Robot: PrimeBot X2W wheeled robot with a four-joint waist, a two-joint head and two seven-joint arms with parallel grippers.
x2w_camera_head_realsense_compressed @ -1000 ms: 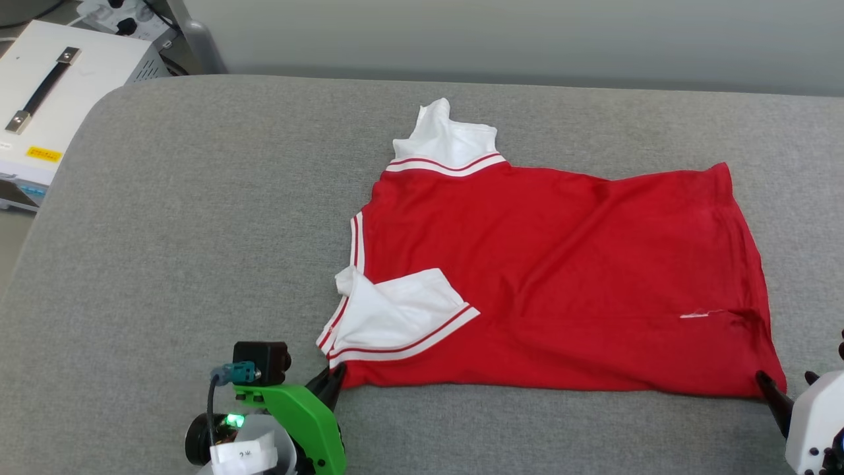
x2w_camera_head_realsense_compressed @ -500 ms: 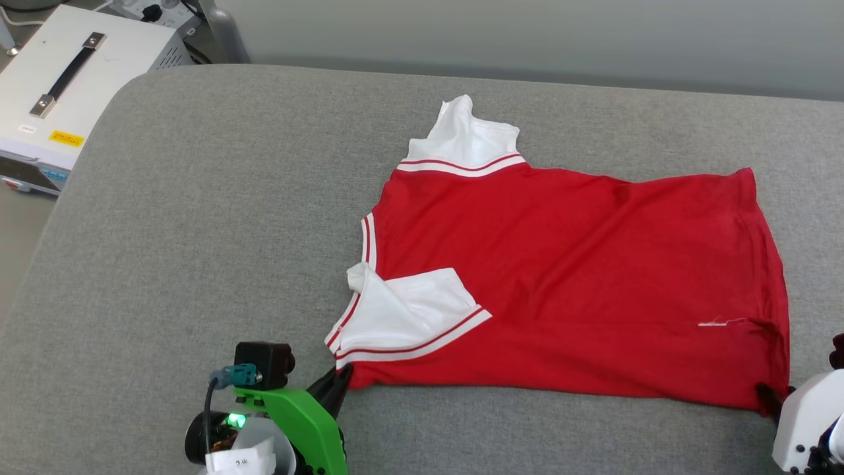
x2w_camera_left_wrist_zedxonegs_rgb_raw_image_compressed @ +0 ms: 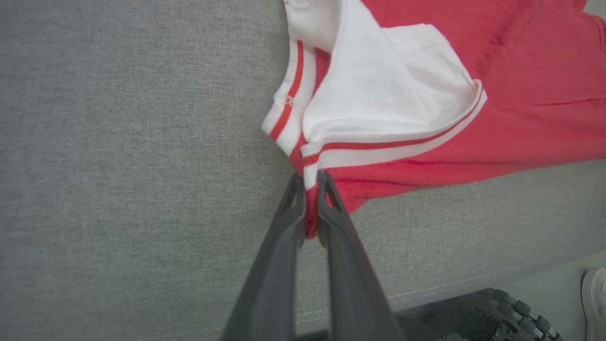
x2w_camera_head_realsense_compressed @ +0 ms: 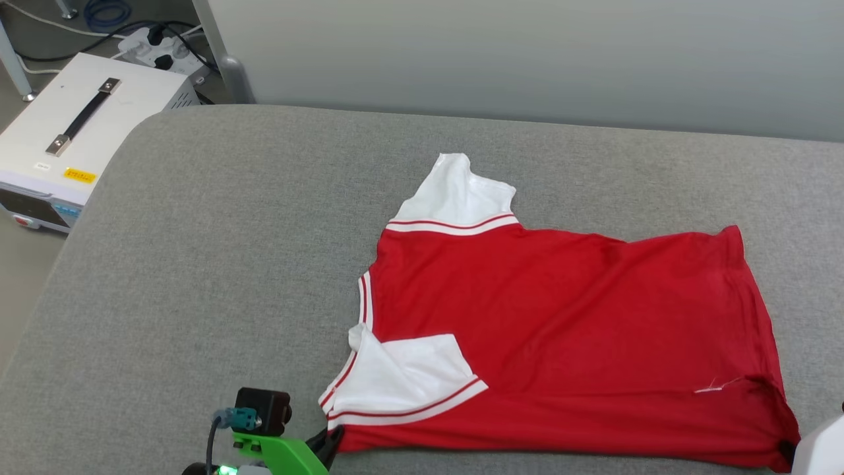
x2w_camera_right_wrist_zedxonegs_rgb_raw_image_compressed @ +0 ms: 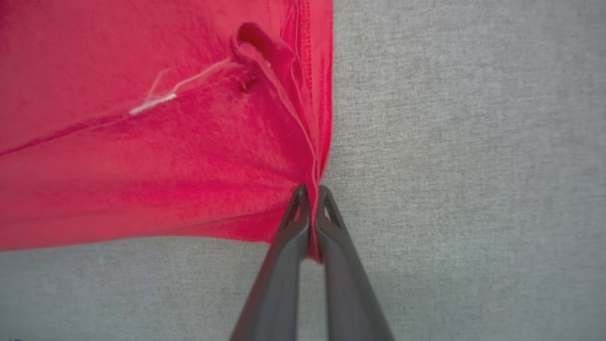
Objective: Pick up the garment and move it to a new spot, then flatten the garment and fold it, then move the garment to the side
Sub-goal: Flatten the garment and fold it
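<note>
The garment (x2w_camera_head_realsense_compressed: 560, 330), a red T-shirt with white sleeves and red-and-white striped trim, lies spread on the grey cushion (x2w_camera_head_realsense_compressed: 198, 264), plain side up. One white sleeve (x2w_camera_head_realsense_compressed: 455, 194) points away; the other (x2w_camera_head_realsense_compressed: 402, 382) is folded over the body. My left gripper (x2w_camera_head_realsense_compressed: 333, 439) is shut on the garment's near-left shoulder corner (x2w_camera_left_wrist_zedxonegs_rgb_raw_image_compressed: 310, 208), red cloth pinched between its fingers (x2w_camera_left_wrist_zedxonegs_rgb_raw_image_compressed: 284, 237). At the lower right, my right gripper (x2w_camera_right_wrist_zedxonegs_rgb_raw_image_compressed: 312, 189) is shut on the near-right hem corner (x2w_camera_right_wrist_zedxonegs_rgb_raw_image_compressed: 312, 237); its white housing (x2w_camera_head_realsense_compressed: 821, 452) shows at the head view's edge.
A white case (x2w_camera_head_realsense_compressed: 79, 145) with a black handle sits off the cushion's left edge, cables (x2w_camera_head_realsense_compressed: 151, 39) on the floor behind it. A pale wall (x2w_camera_head_realsense_compressed: 527, 59) backs the cushion. Bare grey cushion extends left of the garment. A shoe (x2w_camera_left_wrist_zedxonegs_rgb_raw_image_compressed: 594, 298) shows below the cushion's front edge.
My right gripper closed on the hem corner. The head view has shifted, so the garment sits lower in it and more floor shows at the top left. The left grip is unchanged.
</note>
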